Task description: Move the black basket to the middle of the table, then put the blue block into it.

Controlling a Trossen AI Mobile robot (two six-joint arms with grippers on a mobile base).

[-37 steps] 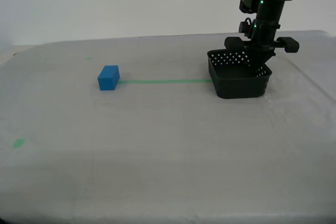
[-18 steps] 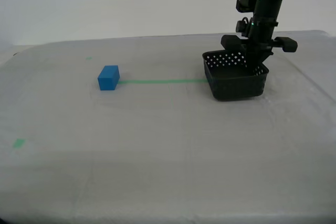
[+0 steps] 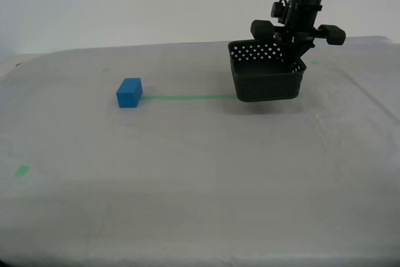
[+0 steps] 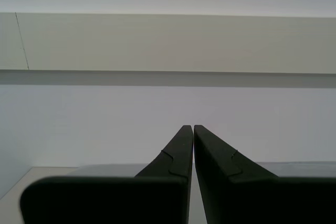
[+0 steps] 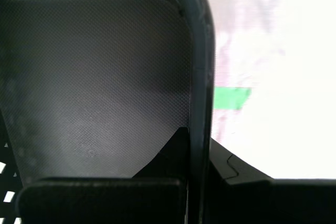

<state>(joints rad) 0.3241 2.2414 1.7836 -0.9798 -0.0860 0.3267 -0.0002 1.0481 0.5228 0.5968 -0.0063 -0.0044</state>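
first gripper (image 3: 294,51): my first gripper comes down from above and is pinched on one wall of the basket, one finger (image 5: 168,153) inside, the other outside the rim

basket (image 3: 265,79): hanging off that grip, tilted a bit and lifted clear of the table, shadow sitting just under it. Inside looks empty in the first wrist view, only the textured floor and the hole rows

block (image 3: 129,92): well apart from my first gripper, off toward the exterior view's left, resting flat on the table at the far end of the tape line

tape line (image 3: 187,97): thin green strip running from the block to right under the basket's near wall

tape marks: one small green bit (image 5: 231,98) just outside the gripped wall, another (image 3: 22,170) way off near the exterior view's left edge

table (image 3: 200,179): pale cloth surface, a few wrinkles

second gripper (image 4: 189,129): my second gripper has its tips pressed together with nothing between them, pointed at a plain pale wall
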